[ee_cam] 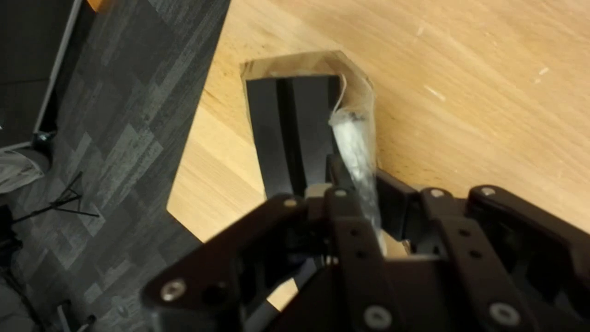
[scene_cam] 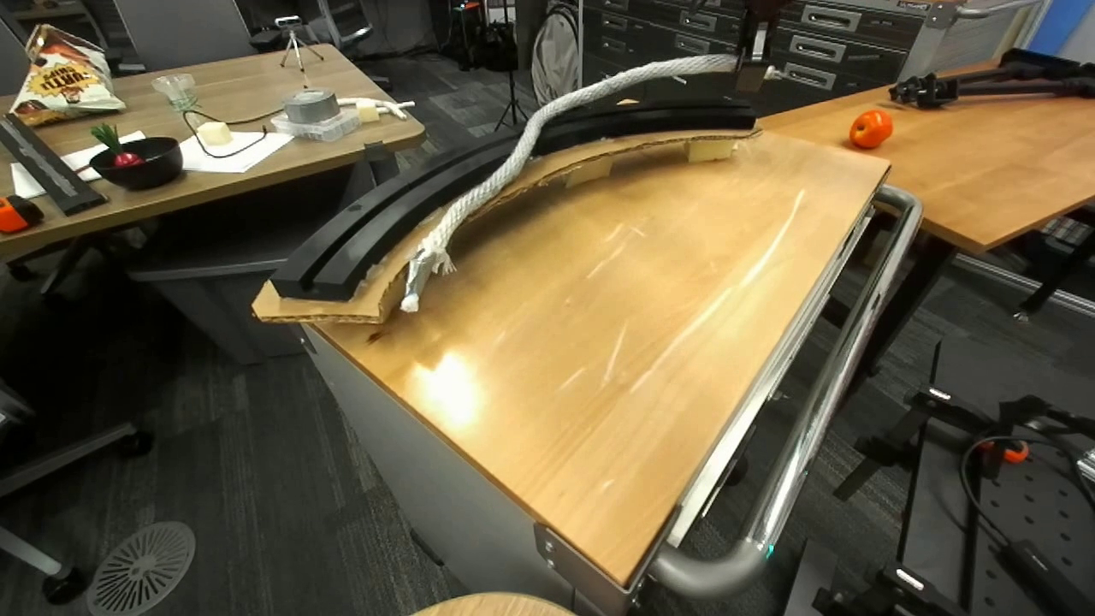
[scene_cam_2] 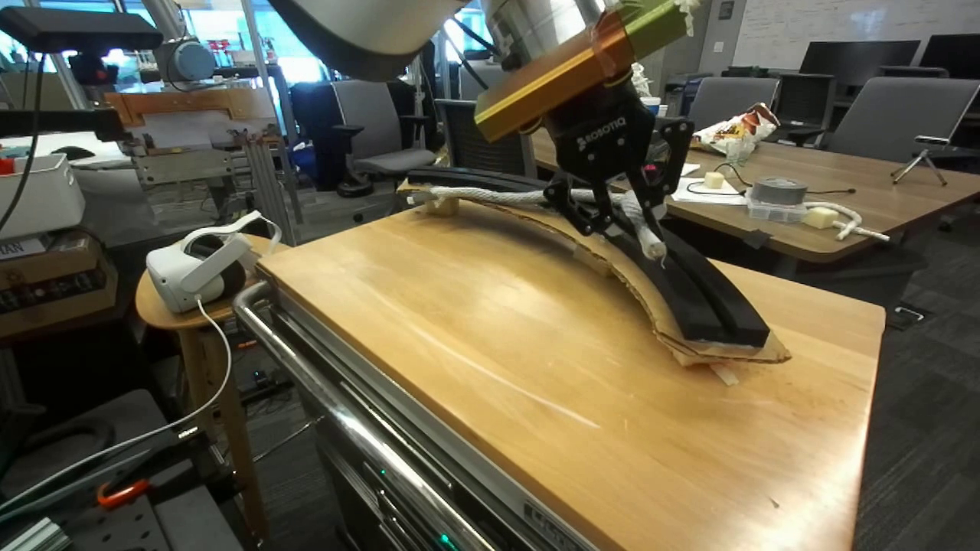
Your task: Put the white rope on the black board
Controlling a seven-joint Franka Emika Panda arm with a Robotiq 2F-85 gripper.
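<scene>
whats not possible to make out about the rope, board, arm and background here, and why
White rope, gripped stretch: in an exterior view, hidden by the tool.
Black board, much of its length: wrist view, covered by the tool.
Robot arm, upper part: in an exterior view, cut off by the top edge.
Whiteboard, its writing: in an exterior view, too small and faint.

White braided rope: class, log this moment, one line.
black jointed gripper: gripping rope near one end; that end: raised off curved black ridged board; placing: unfinished
</scene>
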